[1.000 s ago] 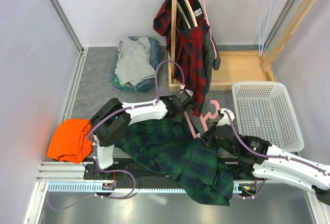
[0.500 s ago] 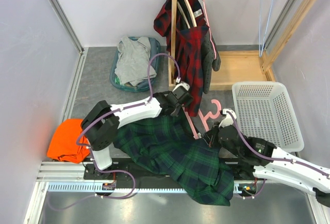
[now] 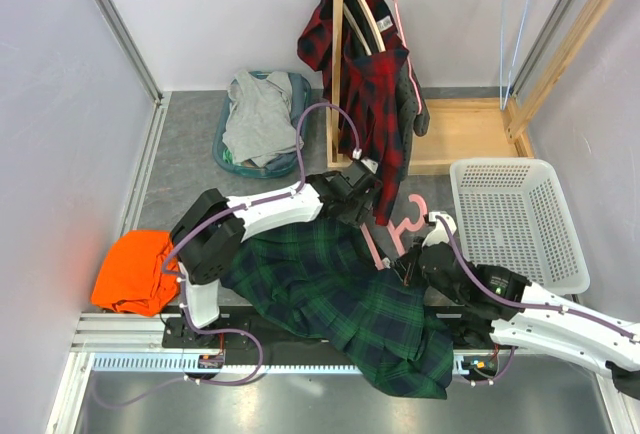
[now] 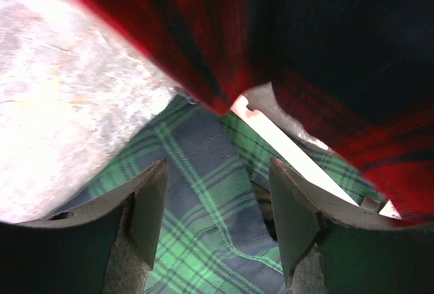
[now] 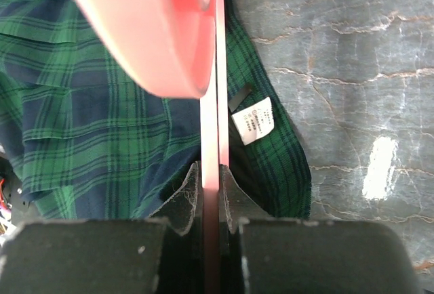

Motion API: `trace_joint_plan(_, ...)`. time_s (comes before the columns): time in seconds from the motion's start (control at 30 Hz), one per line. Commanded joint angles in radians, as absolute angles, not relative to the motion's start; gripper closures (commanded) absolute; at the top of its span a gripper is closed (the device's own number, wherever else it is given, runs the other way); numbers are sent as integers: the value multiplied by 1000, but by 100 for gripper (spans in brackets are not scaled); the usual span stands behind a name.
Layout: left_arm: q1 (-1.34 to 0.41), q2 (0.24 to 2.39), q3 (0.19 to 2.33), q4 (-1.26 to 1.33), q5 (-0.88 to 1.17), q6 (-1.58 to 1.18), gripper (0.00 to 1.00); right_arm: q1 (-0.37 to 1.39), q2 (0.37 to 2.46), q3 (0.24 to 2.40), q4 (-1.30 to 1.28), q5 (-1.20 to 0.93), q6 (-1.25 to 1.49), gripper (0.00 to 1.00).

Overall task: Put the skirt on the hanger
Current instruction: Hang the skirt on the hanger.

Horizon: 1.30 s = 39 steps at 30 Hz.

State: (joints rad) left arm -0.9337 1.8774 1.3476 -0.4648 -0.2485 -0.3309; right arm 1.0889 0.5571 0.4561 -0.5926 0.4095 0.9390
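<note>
The green and navy plaid skirt (image 3: 330,294) lies crumpled on the table between the two arms. A pink hanger (image 3: 374,246) runs across its upper right edge, hook (image 3: 408,216) pointing away. My right gripper (image 3: 408,266) is shut on the hanger's bar (image 5: 210,104), with the skirt (image 5: 88,104) and its white label (image 5: 252,119) below. My left gripper (image 3: 362,201) hovers over the skirt's far edge and is open (image 4: 217,199). Nothing sits between its fingers, only plaid cloth (image 4: 196,199) underneath and the hanger's bar (image 4: 291,152) to the right.
A red plaid shirt (image 3: 375,104) hangs from the wooden rack (image 3: 470,134), brushing my left wrist (image 4: 203,30). A white basket (image 3: 520,219) stands at right. A teal basin of grey clothes (image 3: 262,119) sits at back, an orange cloth (image 3: 135,269) at left.
My left gripper has gone from shut to open, letting go of the skirt's edge, and shifted slightly right under the red shirt. The right arm has held still with the hanger.
</note>
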Motion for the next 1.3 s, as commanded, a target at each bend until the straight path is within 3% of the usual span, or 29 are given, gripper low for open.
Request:
trace_joint_plan(0.0,-943,1907,1358,-434,-187,-285,33,1091,549,436,-578,423,979,100)
trace_joint_plan(0.13,-951,1933,1351,-442,-173,-282,34,1091,542,433,-581,426,982,100)
trace_joint_plan(0.3,-976,1985,1376,-492,-184,-272,44,1092,546,437,-591,434,985,100)
trace_joint_plan(0.43,-982,1994,1376,-535,-257,-278,64,1091,548,440,-592,436,986,100)
trace_joint_plan(0.53,-982,1983,1376,-564,-314,-282,86,1091,546,445,-594,437,983,100)
trace_joint_plan(0.57,-982,1980,1377,-572,-333,-287,98,1091,548,446,-597,439,982,100)
trace_joint_plan(0.8,-954,1908,1394,-621,-446,-347,98,1092,523,482,-597,436,930,100)
trace_joint_plan(1.27,-815,1743,1393,-604,-400,-328,98,1092,410,540,-508,295,736,100)
